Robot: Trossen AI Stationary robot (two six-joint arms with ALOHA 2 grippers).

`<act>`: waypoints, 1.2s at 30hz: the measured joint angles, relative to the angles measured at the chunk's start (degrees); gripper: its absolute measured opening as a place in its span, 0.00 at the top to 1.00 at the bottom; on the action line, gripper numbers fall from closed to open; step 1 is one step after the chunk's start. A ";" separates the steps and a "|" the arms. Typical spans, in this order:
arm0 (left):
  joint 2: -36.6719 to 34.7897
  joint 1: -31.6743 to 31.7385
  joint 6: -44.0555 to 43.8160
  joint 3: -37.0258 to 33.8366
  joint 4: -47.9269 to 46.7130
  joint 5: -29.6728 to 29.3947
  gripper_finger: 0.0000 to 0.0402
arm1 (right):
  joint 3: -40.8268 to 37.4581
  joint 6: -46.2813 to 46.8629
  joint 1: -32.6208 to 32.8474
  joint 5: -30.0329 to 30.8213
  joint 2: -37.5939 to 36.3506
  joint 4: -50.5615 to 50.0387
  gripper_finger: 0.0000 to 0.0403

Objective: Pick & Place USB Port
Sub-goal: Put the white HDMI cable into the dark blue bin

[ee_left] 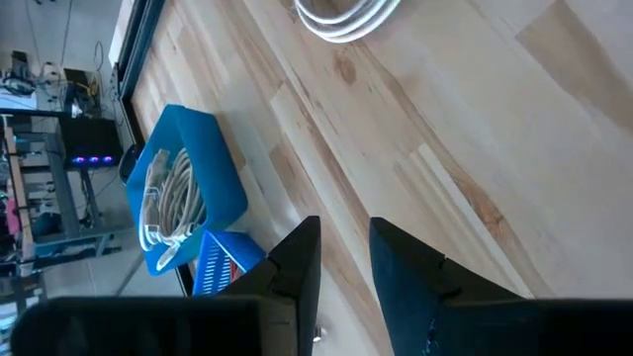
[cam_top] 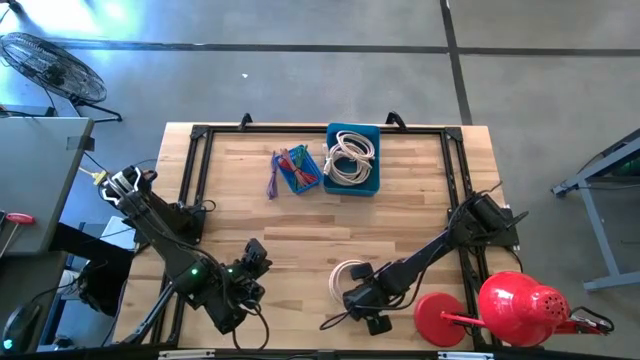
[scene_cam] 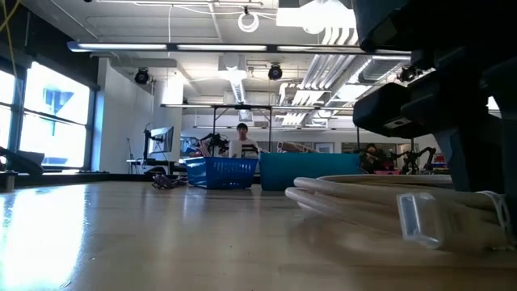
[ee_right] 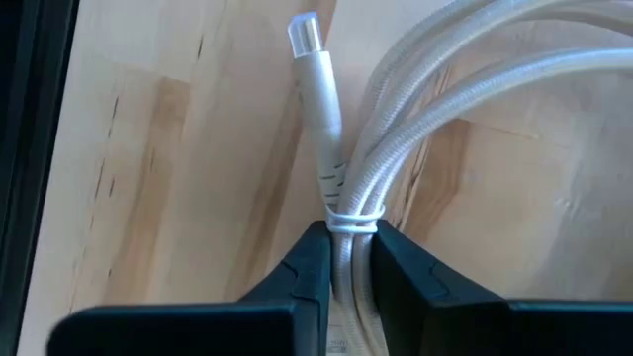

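Note:
A coiled white USB cable [cam_top: 348, 272] lies on the wooden table near its front edge. Its loops are tied into a bundle, and one plug [ee_right: 304, 35] sticks out flat on the wood. My right gripper [ee_right: 351, 232] comes down on the coil [scene_cam: 380, 198] and is shut on it. My left gripper [cam_top: 258, 252] hovers over bare wood at the front left. Its fingers [ee_left: 297, 262] stand a little apart with nothing between them. At the far side a blue bin [cam_top: 352, 158] holds more white cables. My right gripper pinches the tied bundle of cable strands [ee_right: 352, 220] between its two fingers, right at the thin tie and just behind the plug's strain relief. The fingers come steeply from above and lie along the strands. The coil rests on the table.
A small blue basket [cam_top: 297, 170] of coloured cables stands left of the blue bin. A red desk lamp with a round base stands at the front right corner. A black frame [cam_top: 200, 180] borders the table. Bare wood lies between the arms.

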 joint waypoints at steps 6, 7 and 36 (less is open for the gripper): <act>0.00 0.01 -0.01 0.00 0.01 -0.15 0.79 | -0.11 -0.06 0.00 1.62 -0.36 -0.87 0.90; 0.00 0.00 0.00 0.00 -0.01 -0.14 0.79 | -0.14 -0.11 0.05 2.17 -0.64 -1.25 0.90; -0.07 0.01 -0.29 0.00 -11.25 -7.40 0.79 | 9.88 -7.89 -19.34 36.32 -22.18 -18.29 0.90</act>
